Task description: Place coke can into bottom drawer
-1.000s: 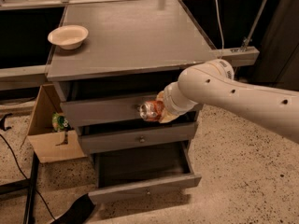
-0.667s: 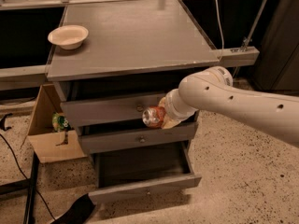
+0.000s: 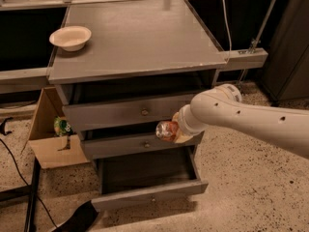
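Note:
The coke can [image 3: 166, 130] is red-orange with a silver end facing the camera. It is held on its side at the tip of my white arm, in front of the middle drawer. My gripper [image 3: 175, 129] is shut on the can, mostly hidden behind my wrist. The bottom drawer [image 3: 147, 194] is pulled open below, with a grey front panel, a small knob and a dark interior [image 3: 145, 170]. The can hangs above the open drawer's right half, not inside it.
A white bowl [image 3: 70, 37] sits at the back left of the grey cabinet top [image 3: 140, 37]. The top drawer [image 3: 125, 112] and middle drawer [image 3: 140, 144] stand slightly out. A cardboard box [image 3: 50, 139] stands left of the cabinet. A dark object [image 3: 77, 219] lies on the floor.
My arm has moved down and a little to the right with the can, from in front of the top drawer to in front of the middle drawer.

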Controlling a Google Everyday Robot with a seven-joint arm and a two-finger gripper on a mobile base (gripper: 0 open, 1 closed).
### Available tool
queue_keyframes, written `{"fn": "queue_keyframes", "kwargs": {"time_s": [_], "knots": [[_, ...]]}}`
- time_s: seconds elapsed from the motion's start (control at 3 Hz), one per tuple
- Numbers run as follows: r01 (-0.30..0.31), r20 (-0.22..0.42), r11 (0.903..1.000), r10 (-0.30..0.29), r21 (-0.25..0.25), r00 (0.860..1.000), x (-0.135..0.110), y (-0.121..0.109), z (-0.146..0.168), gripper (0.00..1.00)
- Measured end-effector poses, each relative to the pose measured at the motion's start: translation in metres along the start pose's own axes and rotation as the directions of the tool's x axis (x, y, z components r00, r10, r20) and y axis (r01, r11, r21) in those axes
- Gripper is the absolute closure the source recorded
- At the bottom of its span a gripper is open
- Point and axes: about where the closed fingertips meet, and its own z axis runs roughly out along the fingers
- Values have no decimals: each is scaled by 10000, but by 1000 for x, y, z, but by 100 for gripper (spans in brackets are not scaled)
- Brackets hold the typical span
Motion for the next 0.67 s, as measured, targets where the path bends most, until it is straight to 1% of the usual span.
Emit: {"fn": "queue_keyframes", "kwargs": {"time_s": [0.33,0.67], "knots": [[-105,86,9999,105,11,9999,21,11,25,100],[-77,184,10000,78,-36,9998,40,23,55,100]]}}
